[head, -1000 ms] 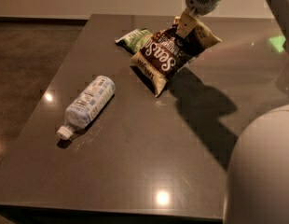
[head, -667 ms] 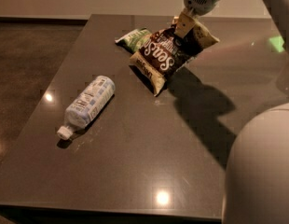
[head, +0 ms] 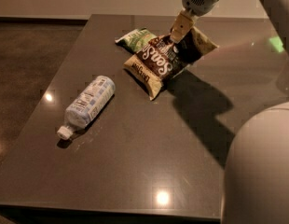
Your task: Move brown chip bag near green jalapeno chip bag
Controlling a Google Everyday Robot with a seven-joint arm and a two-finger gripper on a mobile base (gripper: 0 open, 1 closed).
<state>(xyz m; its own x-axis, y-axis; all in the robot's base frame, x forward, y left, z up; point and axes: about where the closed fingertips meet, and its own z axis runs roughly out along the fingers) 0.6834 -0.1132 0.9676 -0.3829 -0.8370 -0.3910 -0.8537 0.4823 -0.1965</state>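
The brown chip bag (head: 162, 59) with white "Sea Salt" lettering lies tilted at the back middle of the dark table (head: 135, 162), its lower corner on the surface. Its left edge overlaps the small green jalapeno chip bag (head: 135, 38), which lies just behind and to the left of it. My gripper (head: 180, 29) comes down from the top of the view and is opening at the upper edge of the brown bag.
A clear plastic bottle (head: 87, 104) with a pale label lies on its side at the left of the table, cap towards the front. The robot's pale body (head: 261, 171) fills the lower right corner. The table's left edge drops to a dark floor.
The gripper and the brown bag have shifted very slightly left towards the green bag. The bottle has not moved.
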